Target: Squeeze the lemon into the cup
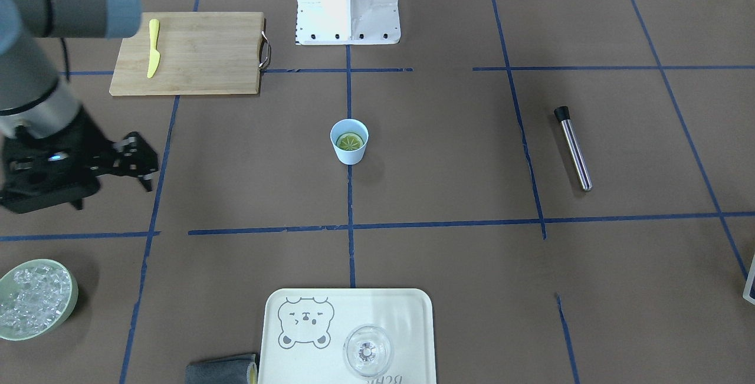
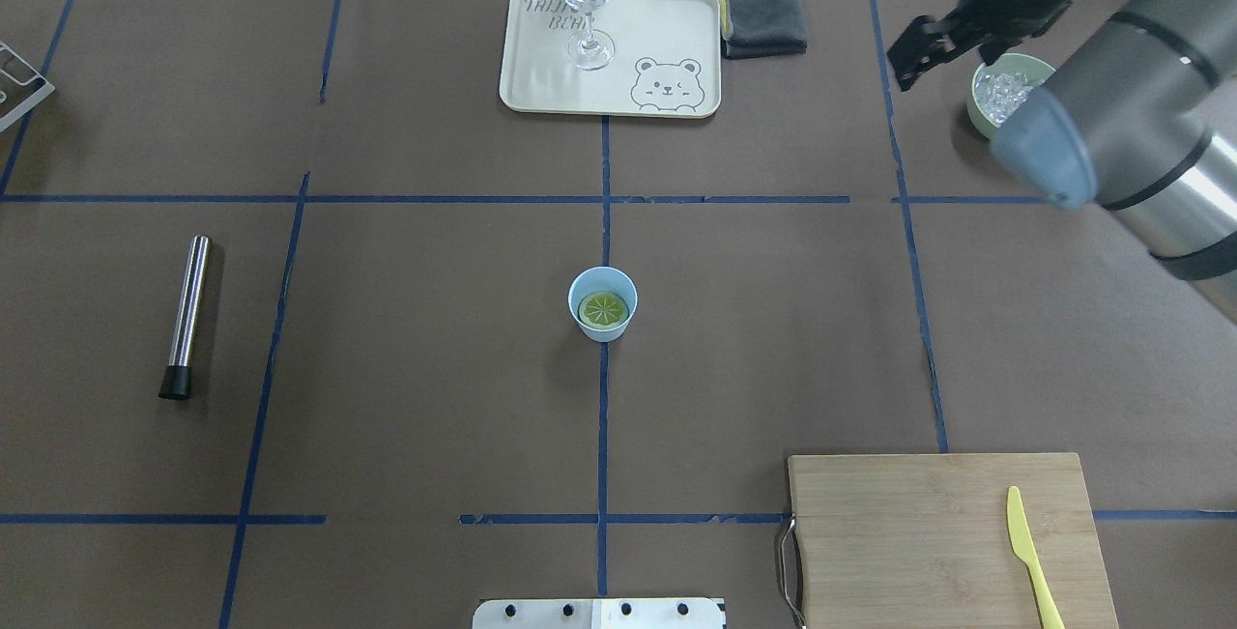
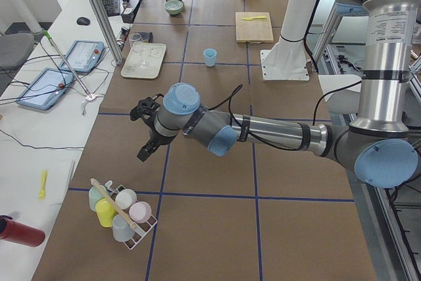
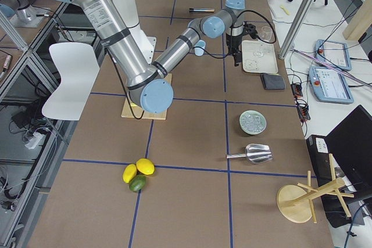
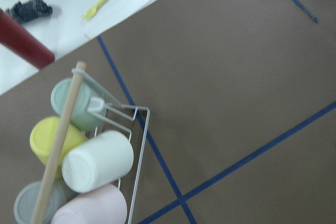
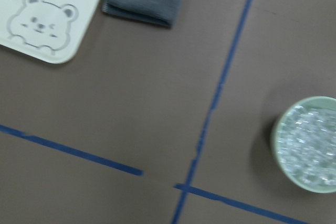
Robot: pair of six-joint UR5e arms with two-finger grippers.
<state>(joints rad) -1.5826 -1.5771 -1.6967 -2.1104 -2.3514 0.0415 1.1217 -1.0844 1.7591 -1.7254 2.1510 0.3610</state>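
The light blue cup point(image 1: 349, 151) stands upright at the middle of the table on a blue tape line. It also shows in the overhead view point(image 2: 603, 325). The lemon half point(image 1: 350, 141) lies inside it, cut face up point(image 2: 604, 309). My right gripper point(image 1: 143, 163) hovers far to the side of the cup, near the ice bowl point(image 2: 909, 56), and looks open and empty. My left gripper point(image 3: 146, 133) shows only in the exterior left view, far from the cup near a rack of cups; it is open.
A wooden cutting board point(image 1: 200, 53) holds a yellow plastic knife point(image 1: 153, 48). A steel muddler point(image 1: 573, 148) lies on the table. A white tray point(image 1: 407, 325) carries a clear glass point(image 1: 367, 351). A green bowl of ice point(image 1: 68, 307) and a cup rack point(image 5: 139, 145) stand at the edges.
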